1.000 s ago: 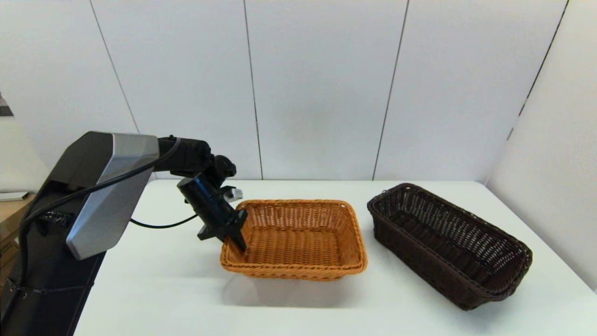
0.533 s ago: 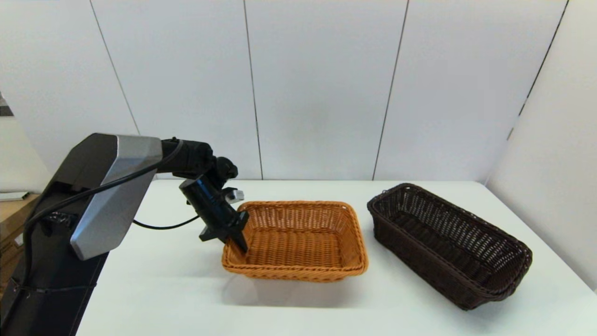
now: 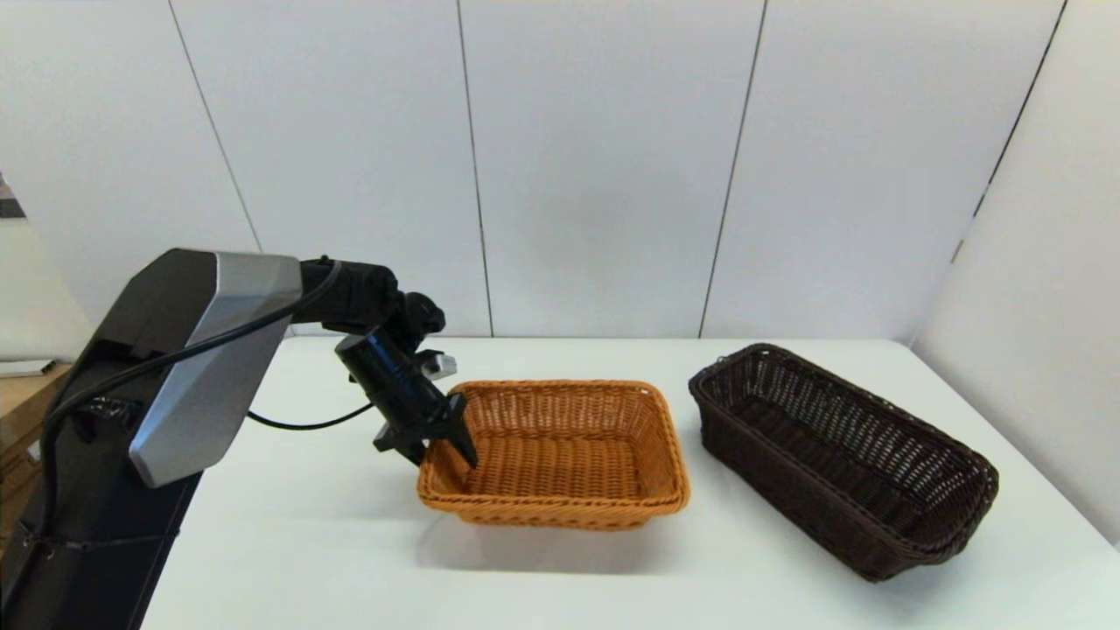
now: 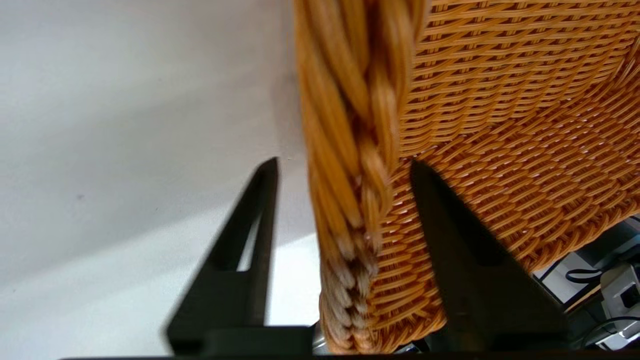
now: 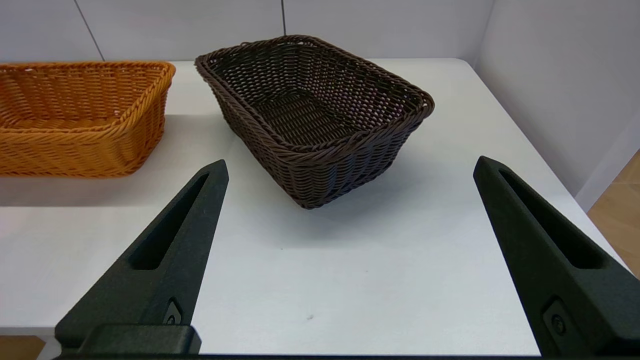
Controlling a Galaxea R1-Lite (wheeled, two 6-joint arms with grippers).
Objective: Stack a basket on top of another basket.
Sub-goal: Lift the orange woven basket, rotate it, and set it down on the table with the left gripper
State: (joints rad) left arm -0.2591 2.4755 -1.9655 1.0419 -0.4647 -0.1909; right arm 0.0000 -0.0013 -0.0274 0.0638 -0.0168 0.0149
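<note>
Orange-tan wicker basket [image 3: 560, 451]: left gripper [image 3: 455, 451] straddles its braided rim, fingers not quite touching. Dark brown wicker basket [image 3: 840, 455] sits apart; right gripper [image 5: 350, 170] gapes wide.

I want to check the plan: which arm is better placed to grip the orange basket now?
Left. The left gripper straddles the orange basket at its braided rim, one of the jaws inside and one outside. The right gripper hangs open short of the dark basket, apart from both.
</note>
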